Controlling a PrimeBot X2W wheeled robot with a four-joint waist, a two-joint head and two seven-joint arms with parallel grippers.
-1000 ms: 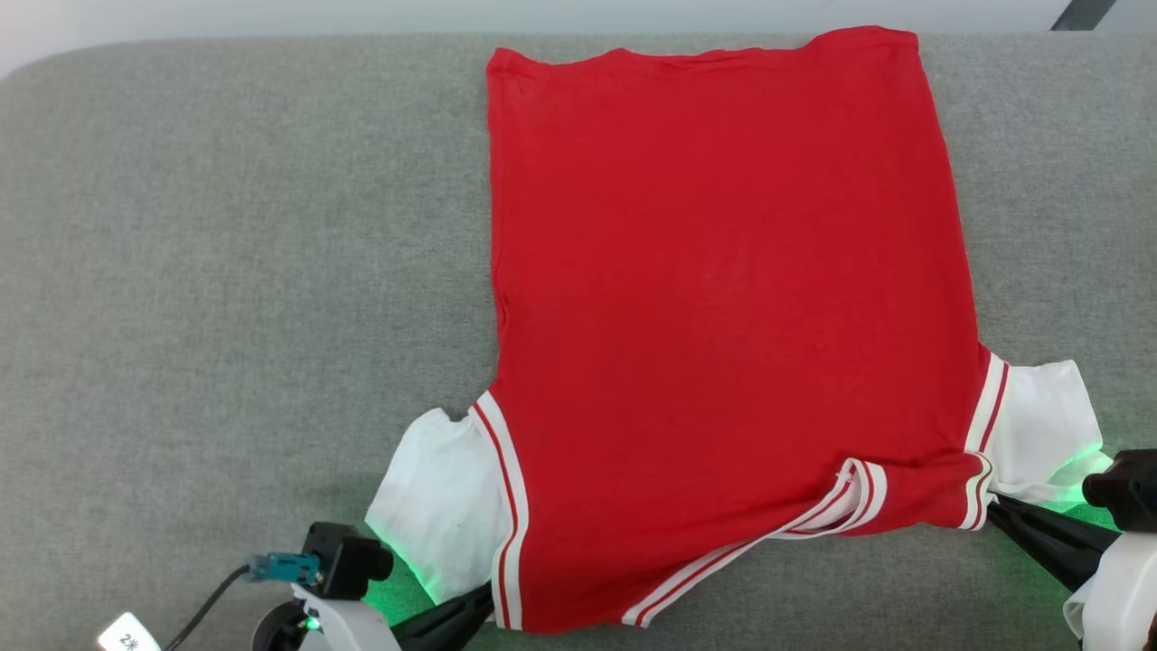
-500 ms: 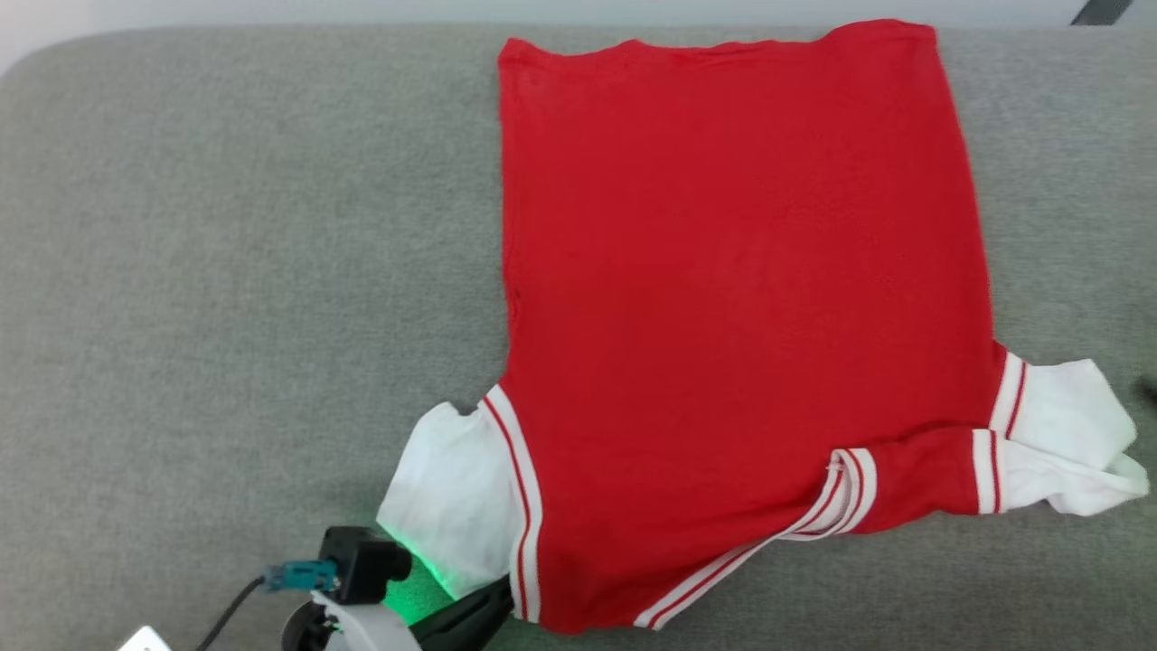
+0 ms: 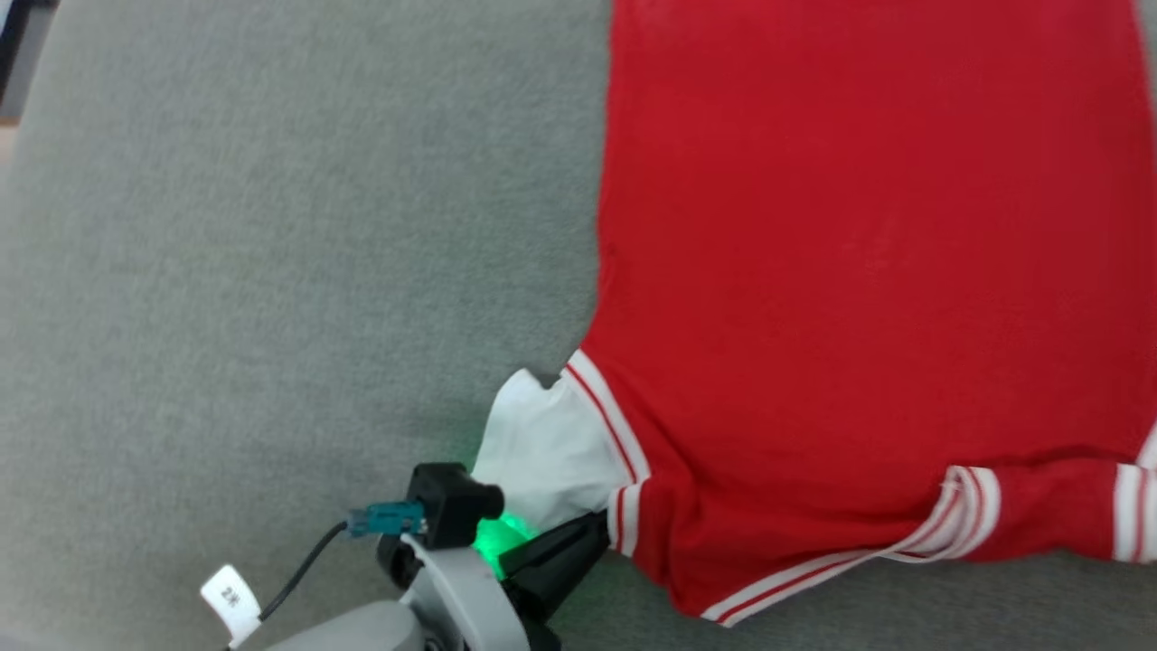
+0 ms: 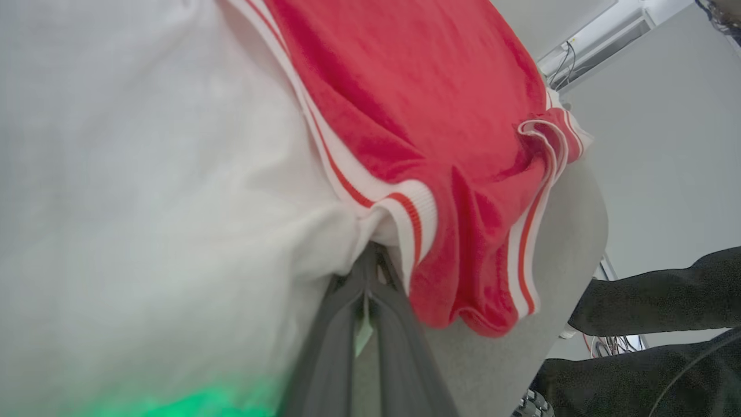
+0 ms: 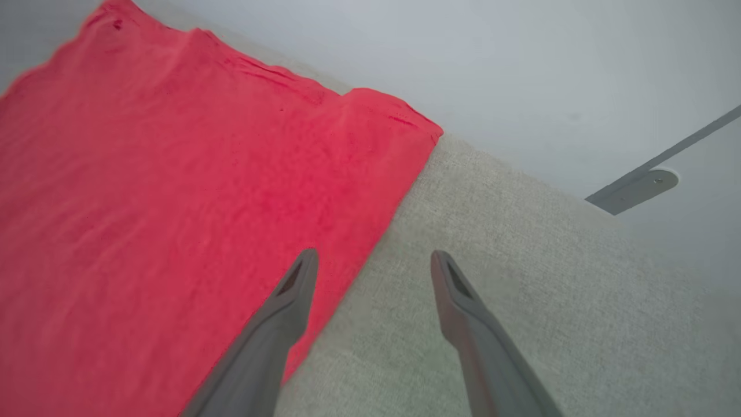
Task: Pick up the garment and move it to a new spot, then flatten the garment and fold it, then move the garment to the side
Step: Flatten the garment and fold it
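Observation:
The garment (image 3: 859, 271), a red jersey with white sleeves and striped trim, lies spread plain side up on the grey cushion (image 3: 271, 271). My left gripper (image 3: 592, 533) is at its near left corner, shut on the cloth where the white sleeve (image 3: 551, 443) meets the striped shoulder trim. The left wrist view has the fingers pinched together (image 4: 370, 255) under bunched white and red fabric (image 4: 405, 87). In the right wrist view my right gripper (image 5: 373, 260) hovers open over the garment's (image 5: 173, 202) right edge near its far hem corner, holding nothing.
Bare grey cushion (image 5: 492, 231) lies right of the garment's edge, with a pale wall and a metal bracket (image 5: 637, 188) beyond. A person's dark-clad legs (image 4: 654, 301) stand past the cushion's edge. A cable and white tag (image 3: 230, 597) hang from my left wrist.
My right gripper has opened, let go of the right sleeve and drawn away. The head camera has turned and moved closer, so the whole picture has shifted. The left gripper keeps its grip.

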